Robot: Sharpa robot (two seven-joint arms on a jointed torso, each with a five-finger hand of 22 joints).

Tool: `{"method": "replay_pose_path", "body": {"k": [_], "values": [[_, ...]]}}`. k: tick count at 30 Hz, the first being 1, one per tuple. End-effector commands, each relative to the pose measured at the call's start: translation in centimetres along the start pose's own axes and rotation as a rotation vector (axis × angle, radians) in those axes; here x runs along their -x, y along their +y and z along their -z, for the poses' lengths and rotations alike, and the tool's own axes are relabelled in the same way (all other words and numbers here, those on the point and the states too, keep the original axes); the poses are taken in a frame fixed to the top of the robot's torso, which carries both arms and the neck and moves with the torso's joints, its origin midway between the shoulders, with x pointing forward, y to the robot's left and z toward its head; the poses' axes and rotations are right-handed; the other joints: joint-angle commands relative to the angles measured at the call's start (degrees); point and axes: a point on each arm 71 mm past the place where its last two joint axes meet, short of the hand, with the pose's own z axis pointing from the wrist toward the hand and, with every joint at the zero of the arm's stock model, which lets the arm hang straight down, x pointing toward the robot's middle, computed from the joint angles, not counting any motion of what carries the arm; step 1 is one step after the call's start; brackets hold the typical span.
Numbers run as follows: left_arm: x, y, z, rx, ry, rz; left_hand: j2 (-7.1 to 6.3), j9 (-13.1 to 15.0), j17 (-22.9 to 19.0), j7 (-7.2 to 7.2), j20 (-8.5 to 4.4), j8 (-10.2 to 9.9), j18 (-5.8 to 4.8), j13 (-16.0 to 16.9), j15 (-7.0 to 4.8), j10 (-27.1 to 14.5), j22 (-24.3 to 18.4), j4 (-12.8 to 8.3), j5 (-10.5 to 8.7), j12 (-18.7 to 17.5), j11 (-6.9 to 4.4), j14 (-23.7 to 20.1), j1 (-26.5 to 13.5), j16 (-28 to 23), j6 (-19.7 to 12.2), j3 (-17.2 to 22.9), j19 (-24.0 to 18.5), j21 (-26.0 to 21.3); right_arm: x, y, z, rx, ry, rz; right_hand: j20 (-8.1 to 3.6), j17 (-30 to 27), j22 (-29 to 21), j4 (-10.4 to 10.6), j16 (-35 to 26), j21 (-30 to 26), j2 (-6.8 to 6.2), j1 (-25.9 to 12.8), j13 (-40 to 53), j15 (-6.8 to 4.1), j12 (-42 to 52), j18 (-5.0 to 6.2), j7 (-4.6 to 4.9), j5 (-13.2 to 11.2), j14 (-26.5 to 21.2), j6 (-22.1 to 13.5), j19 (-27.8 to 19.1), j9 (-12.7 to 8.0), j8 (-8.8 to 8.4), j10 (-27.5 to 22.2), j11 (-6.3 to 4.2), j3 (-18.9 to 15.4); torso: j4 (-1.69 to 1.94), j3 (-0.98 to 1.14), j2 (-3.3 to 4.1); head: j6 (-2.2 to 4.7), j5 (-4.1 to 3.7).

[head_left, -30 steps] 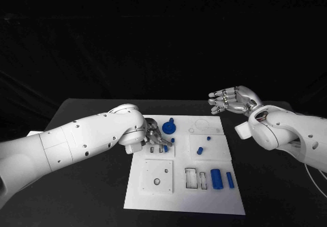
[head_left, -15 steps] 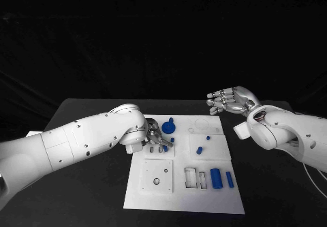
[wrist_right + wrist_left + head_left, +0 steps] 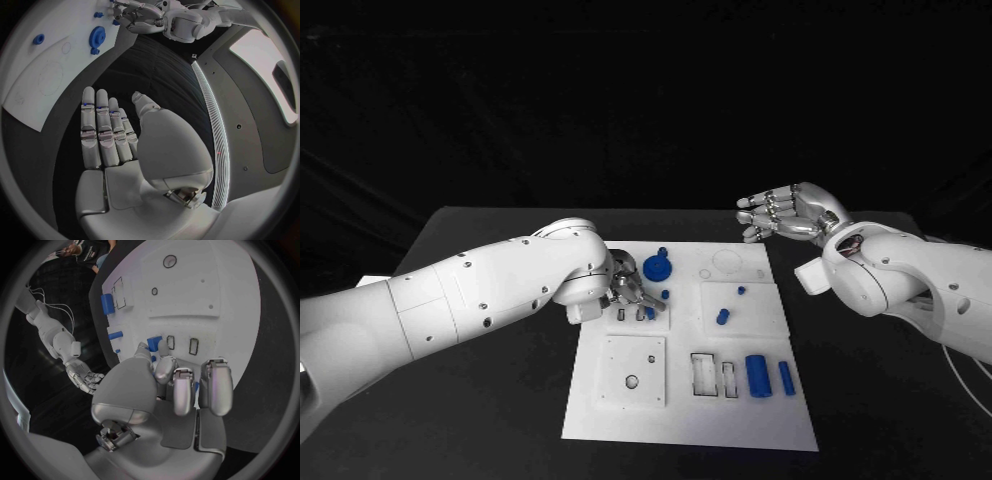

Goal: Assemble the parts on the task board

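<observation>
L hand point(image 3: 626, 293): I see it down over the upper-left block of the task board point(image 3: 689, 420), fingers curled toward the surface. In the L wrist view thumb and a fingertip point(image 3: 164, 347) meet on a small blue part point(image 3: 154, 341); I log it as pinched, right beside 2 narrow slots point(image 3: 182, 344). In the head view that part point(image 3: 649, 313) shows at the hand's 5 o'clock, just below the fingers.

R hand point(image 3: 788, 213): I see it lifted off the table point(image 3: 473, 240) at the board's 1 o'clock, well apart from the parts. Released, nothing in it; R wrist view shows fingers point(image 3: 103, 125) straight and side by side, thumb apart.

Outward from L hand, head view:
- Blue gear point(image 3: 656, 266), at 1 o'clock of the hand, near it; also in the R wrist view point(image 3: 97, 36).
- Small blue peg point(image 3: 665, 295), just beside the fingers at 3 o'clock.
- Small blue stud point(image 3: 741, 293) and slanted blue pin point(image 3: 723, 318), on the upper-right block, apart from each other.
- Faint circle outlines point(image 3: 727, 265) at board's 12 to 1 o'clock.
- Lower-left square plate point(image 3: 632, 371) w/ oval hole point(image 3: 632, 383), at hand's 6 o'clock.
- 2 rectangular pockets point(image 3: 714, 377), centre-low.
- Large blue cylinder point(image 3: 757, 376) and smaller blue cylinder point(image 3: 788, 379), lying side by side at board's 4 o'clock, near but not touching as far as I can tell.

Board lies centre of the black table, long side running 12 to 6.
</observation>
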Motion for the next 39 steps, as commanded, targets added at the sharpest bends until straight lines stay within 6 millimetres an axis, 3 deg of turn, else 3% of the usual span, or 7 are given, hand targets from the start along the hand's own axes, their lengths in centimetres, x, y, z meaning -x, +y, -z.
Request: {"method": "replay_pose_path", "body": {"k": [1,10,17,21,25,29,39], "values": [[-0.3,0.5,0.0,0.098,0.031,-0.008,0.13,0.17,15.07,-0.14,-0.34,0.36,-0.41,0.08,-0.39,0.51,3.63,-0.07,0.3,0.14,-0.01,6.13,0.91,0.17,-0.29,0.73,2.37,0.32,-0.4,0.1,0.1,0.009,0.033,0.005,-0.01,-0.05,-0.04,-0.2,-0.39,-0.35,-0.03,-0.55,-0.05,0.08,-0.2,0.79,0.01,-0.24,0.29,-0.25,0.35,0.03,0.12,-0.13,0.35,-0.09,0.0,0.02,0.01,-0.1,-0.03],[-0.3,0.3,-0.1,0.089,0.032,-0.007,1.82,0.68,15.07,-0.56,-0.6,-0.25,-0.41,0.04,-0.72,0.32,3.78,-1.36,0.52,-0.01,-0.4,6.13,6.21,0.17,-0.94,5.56,2.3,0.37,-0.7,0.2,0.1,0.016,0.053,0.021,0.13,-0.44,-0.29,-0.41,-0.75,-0.92,0.02,-0.72,-0.58,0.23,-0.25,0.77,0.11,-0.41,0.09,-0.38,0.32,0.01,0.1,-0.44,0.48,-0.33,-0.04,-0.02,-0.05,-0.08,-0.07],[-0.3,0.2,-0.1,0.085,0.032,-0.007,0.91,0.73,15.07,-0.69,-0.87,-1.25,-0.43,-0.11,-0.94,0.0,3.97,-2.68,1.65,-0.41,-0.58,6.13,10.49,0.17,-1.51,11.47,2.28,0.43,-0.8,0.2,0.1,0.018,0.057,0.021,0.16,-0.52,-0.34,-0.45,-0.82,-1.05,0.09,-0.77,-0.7,0.26,-0.24,0.77,0.13,-0.4,0.06,-0.39,0.32,0.01,0.1,-0.5,0.51,-0.36,-0.01,-0.02,-0.06,-0.08,-0.09],[-0.3,0.3,-0.1,0.081,0.029,-0.004,-1.39,0.76,15.07,-0.53,-0.91,-1.95,-0.43,-0.32,-0.94,-0.26,4.0,-2.8,5.54,-0.84,-0.48,6.13,12.08,0.17,-1.89,17.1,2.24,0.4,-0.8,0.2,0.1,0.019,0.059,0.02,0.17,-0.58,-0.37,-0.46,-0.86,-1.13,0.16,-0.8,-0.77,0.27,-0.22,0.78,0.14,-0.33,0.06,-0.41,0.33,0.01,0.1,-0.51,0.52,-0.37,-0.03,-0.02,-0.03,-0.07,-0.09],[-0.3,0.4,0.0,0.072,0.02,0.005,-7.56,1.76,15.07,0.17,-0.71,-1.83,-0.4,-0.64,-0.51,-0.15,4.07,-1.94,9.96,-1.36,-0.15,6.13,10.87,0.17,-1.93,30.63,2.19,0.35,-0.9,0.2,0.1,0.018,0.061,0.019,0.19,-0.63,-0.39,-0.47,-0.89,-1.21,0.22,-0.85,-0.85,0.28,-0.2,0.78,0.15,-0.24,0.07,-0.41,0.35,0.01,0.11,-0.52,0.53,-0.4,-0.01,-0.01,-0.01,-0.12,-0.15],[-0.2,0.6,0.2,0.06,0.004,0.016,-11.35,3.19,15.07,0.15,-0.5,-0.9,-0.4,-0.59,-0.43,0.31,4.12,-3.16,9.71,-1.29,-0.08,6.13,7.51,0.17,-2.05,40.43,2.18,0.29,-1.0,0.2,0.2,0.02,0.064,0.017,0.19,-0.65,-0.39,-0.47,-0.91,-1.24,0.24,-0.87,-0.88,0.28,-0.19,0.78,0.15,-0.2,0.08,-0.41,0.36,0.02,0.11,-0.52,0.53,-0.41,0.01,0.05,-0.01,-0.07,-0.26],[0.2,1.3,0.7,0.037,-0.043,0.057,-13.31,4.71,15.07,0.12,-0.43,0.05,-0.39,-0.4,-0.42,0.72,4.19,-6.46,9.36,-1.13,-0.04,6.13,3.4,0.17,-2.17,47.7,2.18,0.23,-1.2,0.2,0.2,0.025,0.069,0.015,0.21,-0.75,-0.42,-0.49,-0.96,-1.39,0.4,-0.95,-1.03,0.29,-0.15,0.8,0.15,-0.02,0.11,-0.42,0.41,0.02,0.12,-0.53,0.53,-0.42,0.02,0.04,-0.07,0.04,-0.36]]}}
